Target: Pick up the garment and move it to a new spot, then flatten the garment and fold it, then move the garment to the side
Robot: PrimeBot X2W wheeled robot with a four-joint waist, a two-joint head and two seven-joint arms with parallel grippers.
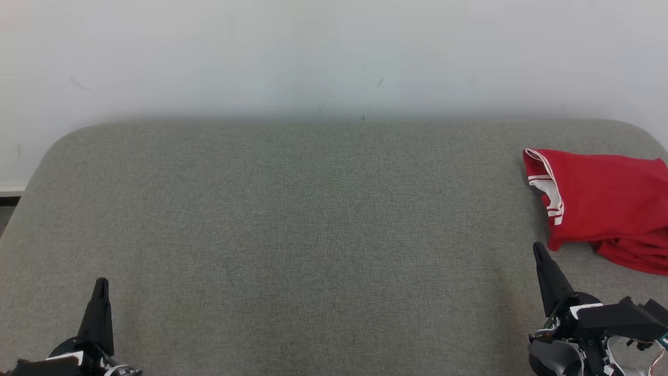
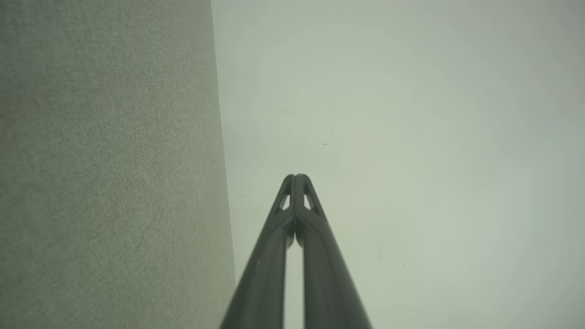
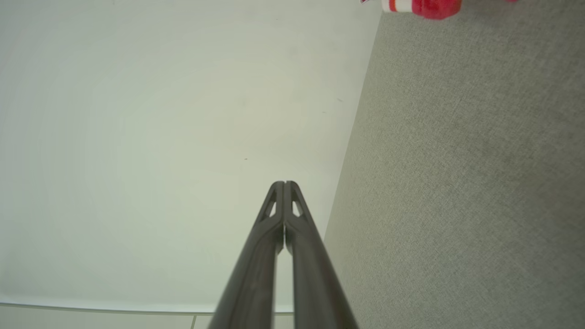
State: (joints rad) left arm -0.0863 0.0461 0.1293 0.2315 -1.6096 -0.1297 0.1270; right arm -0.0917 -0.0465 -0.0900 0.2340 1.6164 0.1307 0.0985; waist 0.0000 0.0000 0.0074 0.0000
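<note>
Head view: red garment (image 1: 605, 203) lies on table (image 1: 313, 235).

We see the garment (image 1: 605, 203) lying on the desk (image 1: 313, 235) at its right edge, toward the far corner; a wall (image 1: 334, 52) stands behind the far edge.

A broad counter (image 1: 313, 235) covered in grey woven fabric, its far corners rounded, stands against a plain pale wall (image 1: 334, 52). The wall carries a few small dark specks and scuffs near the middle. Light is soft and even. At the far left a pale skirting strip (image 1: 10, 190) meets a sliver of grey floor (image 1: 5, 219)
</note>
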